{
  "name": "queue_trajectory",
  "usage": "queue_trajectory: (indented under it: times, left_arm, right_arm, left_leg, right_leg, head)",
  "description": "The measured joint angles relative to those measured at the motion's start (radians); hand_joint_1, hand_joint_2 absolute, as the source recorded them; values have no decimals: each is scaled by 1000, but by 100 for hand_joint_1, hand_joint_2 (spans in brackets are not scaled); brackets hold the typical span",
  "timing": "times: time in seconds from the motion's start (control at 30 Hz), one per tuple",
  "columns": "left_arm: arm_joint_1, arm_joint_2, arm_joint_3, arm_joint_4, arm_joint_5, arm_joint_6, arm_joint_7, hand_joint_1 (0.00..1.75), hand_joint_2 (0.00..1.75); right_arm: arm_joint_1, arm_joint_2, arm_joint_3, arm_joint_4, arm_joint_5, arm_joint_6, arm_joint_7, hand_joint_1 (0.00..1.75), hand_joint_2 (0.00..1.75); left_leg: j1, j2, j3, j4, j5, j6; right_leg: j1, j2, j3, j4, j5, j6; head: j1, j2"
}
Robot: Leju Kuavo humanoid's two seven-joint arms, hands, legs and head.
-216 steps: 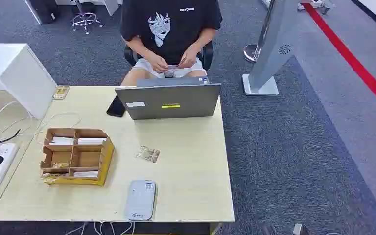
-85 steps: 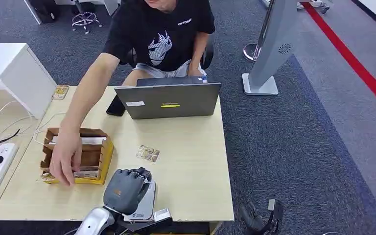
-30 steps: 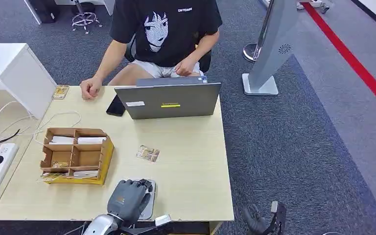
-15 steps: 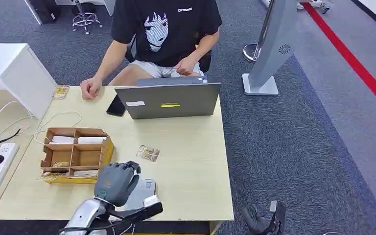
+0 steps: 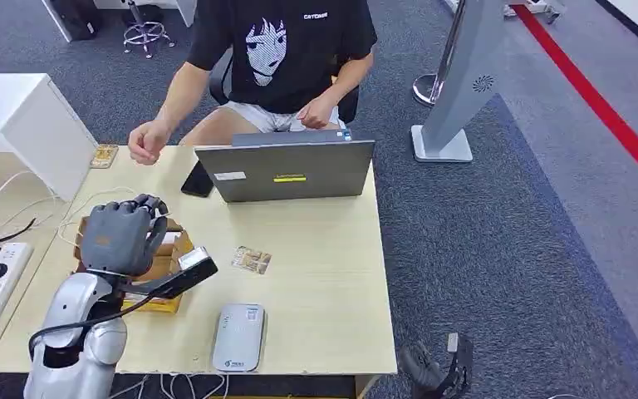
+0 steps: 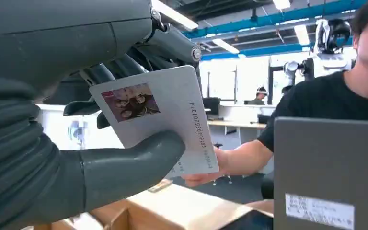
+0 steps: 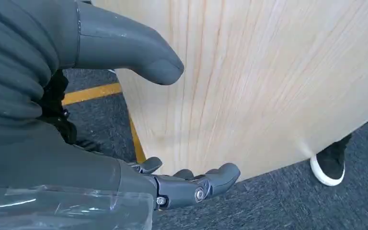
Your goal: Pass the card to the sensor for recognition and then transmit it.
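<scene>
Just lifted my left hand [image 5: 117, 236] off the reader [image 5: 238, 336] and swung it up over the cardboard box [image 5: 162, 274], card [image 6: 160, 121] pinched between thumb and fingers. Looks scanned, so handoff to the person [image 5: 151, 143] next. My right hand [image 7: 124, 139] hangs spread beside the table [image 5: 324, 274].

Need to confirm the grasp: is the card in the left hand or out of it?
In. The left hand pinches the card between thumb and fingers.
</scene>
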Motion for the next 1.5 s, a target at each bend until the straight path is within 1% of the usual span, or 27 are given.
queue_trajectory:
  times: [0.07, 0.2, 0.37, 0.6, 0.63, 0.67, 0.87, 0.97, 1.07, 1.27, 1.37, 1.43, 1.5]
  left_arm:
    - [-6, 2, 3, 0, -4, 1, -1, 175, 175]
    - [-32, 18, 12, 8, -67, 11, 11, 175, 175]
    - [-96, 44, 38, 61, -103, 14, 18, 175, 175]
    - [-115, 46, 53, 87, -142, 57, 22, 175, 175]
    - [-115, 46, 53, 87, -143, 57, 22, 86, 175]
    - [-115, 46, 53, 87, -143, 57, 22, 0, 175]
    - [-111, 37, 56, 87, -132, 62, 21, 0, 175]
    - [-85, 27, 56, 69, -114, 62, -1, 0, 175]
    - [-32, 21, 55, 25, -116, 66, -16, 0, 175]
    - [55, 23, 52, -51, -144, 82, -21, 0, 175]
    - [126, 34, 52, -87, -177, 104, -22, 0, 175]
    - [187, 51, 52, -108, -194, 121, -20, 0, 175]
    - [221, 61, 52, -119, -198, 129, -19, 0, 175]
  right_arm:
    - [-1, 0, 3, 1, 0, 0, 0, 0, 175]
    - [-4, 1, 11, 3, 7, 1, 5, 0, 175]
    - [-9, 8, 28, 6, 12, 1, 12, 0, 175]
    - [-10, 11, 44, 9, 11, 0, 12, 0, 175]
    - [-10, 11, 45, 9, 11, 0, 12, 0, 175]
    - [-10, 11, 46, 10, 11, 0, 12, 0, 175]
    - [-10, 11, 47, 10, 1, 0, 12, 0, 175]
    - [-9, 11, 47, 10, -10, 0, 8, 0, 175]
    - [-4, 11, 47, 10, -23, 0, -2, 0, 175]
    - [3, 11, 46, 9, -36, 2, -11, 0, 175]
    - [12, 11, 43, 8, -51, 8, -24, 0, 175]
    - [20, 10, 39, 8, -56, 14, -30, 0, 175]
    - [24, 9, 35, 8, -57, 15, -31, 0, 175]
  left_leg:
    - [0, 0, 0, 0, 0, 0]
    - [0, 0, -2, 0, 0, 0]
    - [0, 0, -1, 0, 1, -1]
    - [0, 0, -2, 0, 1, -1]
    - [0, 0, -2, 0, 1, -1]
    - [0, 0, -2, 0, 1, -1]
    - [0, 0, -3, 0, 1, -1]
    - [0, 0, -3, 0, 1, -1]
    - [0, 1, -3, 0, 1, -1]
    - [0, 1, -4, 0, 1, -1]
    - [0, 1, -4, 0, 1, -1]
    - [0, 1, -4, 0, 1, -1]
    - [0, 1, -5, 0, 1, -1]
  right_leg:
    - [0, 0, 0, 0, 0, 0]
    - [0, 0, -2, 0, 0, 0]
    - [0, 0, -2, 0, 1, 0]
    - [0, 0, -2, 0, 1, 0]
    - [0, 0, -2, 0, 1, 0]
    - [0, 0, -2, 0, 1, 0]
    - [0, 0, -3, 0, 1, 0]
    - [0, 0, -3, 0, 1, 0]
    - [0, 1, -3, 0, 1, 0]
    - [0, 1, -4, 0, 1, 0]
    - [0, 1, -4, 0, 1, 0]
    - [0, 1, -5, 0, 1, 0]
    - [0, 1, -6, 0, 1, 0]
  head:
    - [0, 0]
    - [0, 0]
    - [0, 0]
    - [0, 0]
    - [0, 0]
    - [0, 0]
    - [0, 0]
    - [0, 0]
    - [0, 0]
    - [0, 0]
    - [0, 0]
    - [0, 0]
    - [0, 0]
